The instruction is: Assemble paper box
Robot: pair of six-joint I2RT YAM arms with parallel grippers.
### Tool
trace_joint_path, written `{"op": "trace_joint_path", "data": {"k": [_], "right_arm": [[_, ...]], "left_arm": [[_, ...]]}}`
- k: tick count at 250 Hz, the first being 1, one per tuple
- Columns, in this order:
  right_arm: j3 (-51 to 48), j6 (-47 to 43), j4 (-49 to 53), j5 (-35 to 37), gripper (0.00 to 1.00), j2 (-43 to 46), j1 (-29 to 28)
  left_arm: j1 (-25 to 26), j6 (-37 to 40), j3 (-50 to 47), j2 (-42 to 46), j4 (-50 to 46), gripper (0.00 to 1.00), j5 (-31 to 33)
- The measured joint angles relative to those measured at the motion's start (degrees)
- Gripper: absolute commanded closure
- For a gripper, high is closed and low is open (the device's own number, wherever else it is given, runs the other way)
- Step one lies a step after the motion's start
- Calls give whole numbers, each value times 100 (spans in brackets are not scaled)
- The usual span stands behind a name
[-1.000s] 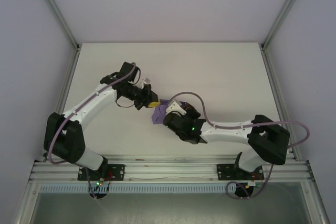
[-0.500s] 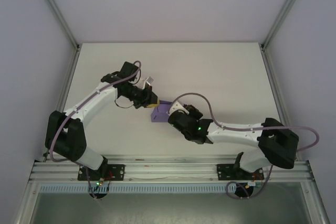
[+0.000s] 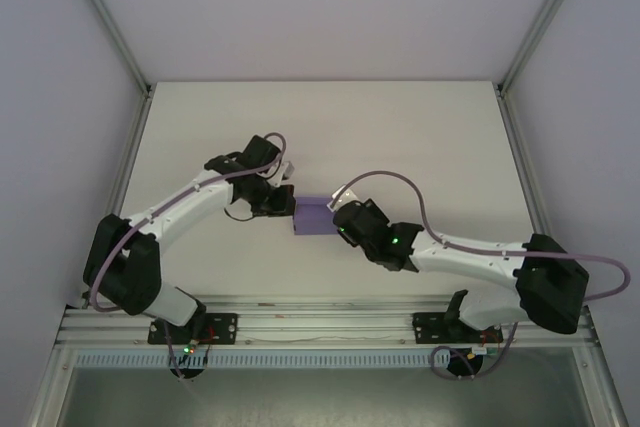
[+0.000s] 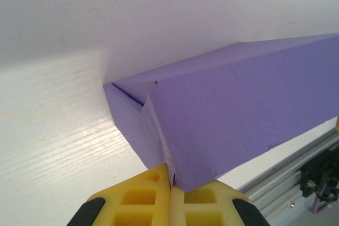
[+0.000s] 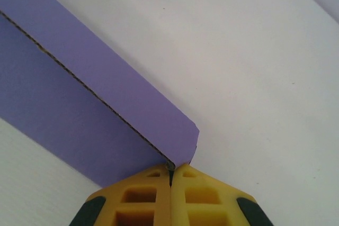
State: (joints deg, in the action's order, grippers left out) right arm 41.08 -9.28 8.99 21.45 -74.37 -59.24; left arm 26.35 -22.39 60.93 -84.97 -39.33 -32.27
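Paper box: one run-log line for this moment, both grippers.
paper box: folded, held above table | left gripper: shut on its left-end flap edge | right gripper: shut on its right-end card edge

paper box (image 3: 318,217): plain purple all over; darker brownish cut edge along one flap in the right wrist view
left fingers (image 4: 143,202): yellow, black at the outer corners
right fingers (image 5: 140,197): yellow, black at the outer corners
worktop (image 3: 400,137): white, with faint grain streaks up close
arms (image 3: 190,202): white shells, black joints
light (image 3: 397,240): green, on the right arm
cables (image 3: 380,174): pale lilac-grey
walls (image 3: 300,7): plain pale grey-lilac
near rail (image 3: 320,327): silver
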Motion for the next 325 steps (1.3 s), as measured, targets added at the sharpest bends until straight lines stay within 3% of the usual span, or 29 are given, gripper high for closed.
{"op": "trace_joint_path", "data": {"k": [41,78,100,180,232,325], "right_arm": [[-44,455,2,-181,100,94,59],[-114,693,7,-227,100,192,59],[-111,793,52,-184,100,201,70],[107,1182,358,-457,100,212,81],[466,1469,881,-627,100,236,131],[946,2124,1635,-1718,100,293,905]], "left_arm": [[101,-20,-173,168,219,100,190],[216,-61,-181,256,181,56,490],[214,-103,-256,387,111,49,656],[404,-619,-844,970,940,45,376],[431,-723,-979,962,1038,47,664],[522,-822,-1086,855,1360,49,1029]]}}
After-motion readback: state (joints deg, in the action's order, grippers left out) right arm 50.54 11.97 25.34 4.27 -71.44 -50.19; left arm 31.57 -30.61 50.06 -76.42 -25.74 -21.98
